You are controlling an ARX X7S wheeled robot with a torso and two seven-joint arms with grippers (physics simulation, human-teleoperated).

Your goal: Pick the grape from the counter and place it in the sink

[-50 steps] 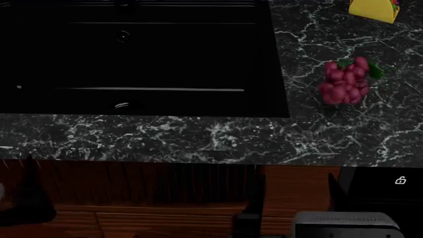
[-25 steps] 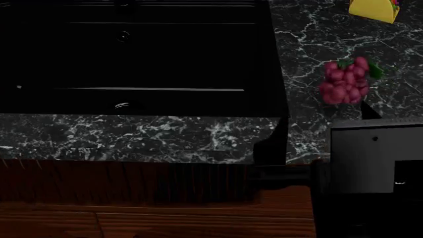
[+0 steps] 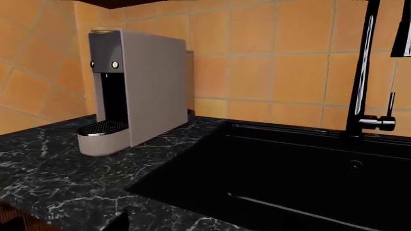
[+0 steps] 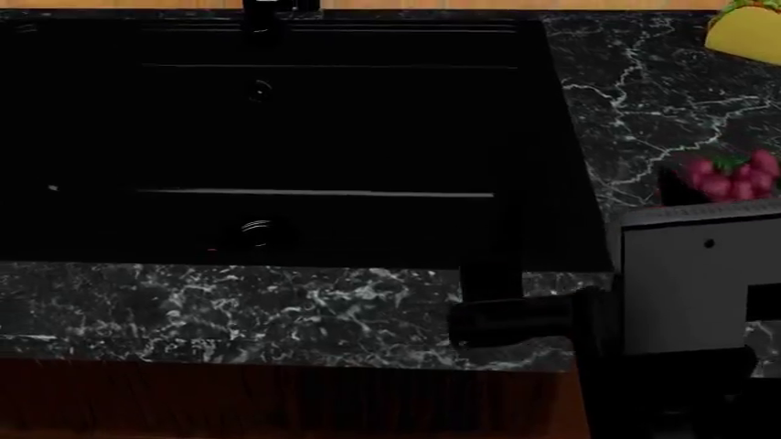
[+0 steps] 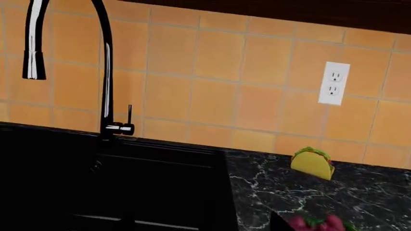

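Note:
The grape (image 4: pixel 730 177) is a dark pink-red bunch with green leaves on the black marble counter (image 4: pixel 635 101), right of the sink (image 4: pixel 305 137). In the head view my right arm's grey housing (image 4: pixel 696 279) covers its near side. The right wrist view shows the grape (image 5: pixel 319 224) at the frame's edge, just beyond one dark fingertip (image 5: pixel 276 222). My right gripper (image 5: pixel 201 225) is open, its fingers far apart, with nothing between them. My left gripper (image 3: pixel 192 227) shows only one dark fingertip (image 3: pixel 121 223), set wide over the counter's edge by the sink (image 3: pixel 289 183). It holds nothing.
A yellow taco-shaped item (image 4: pixel 744 32) lies on the counter behind the grape. A black faucet (image 5: pixel 106 72) rises behind the basin. A grey coffee machine (image 3: pixel 138 89) stands on the counter left of the sink. An orange tiled wall (image 5: pixel 257 77) with an outlet backs the counter.
My right arm has risen from below the counter edge and moved forward towards the grape, hiding part of it. The head view has shifted, so the sink sits lower and further right.

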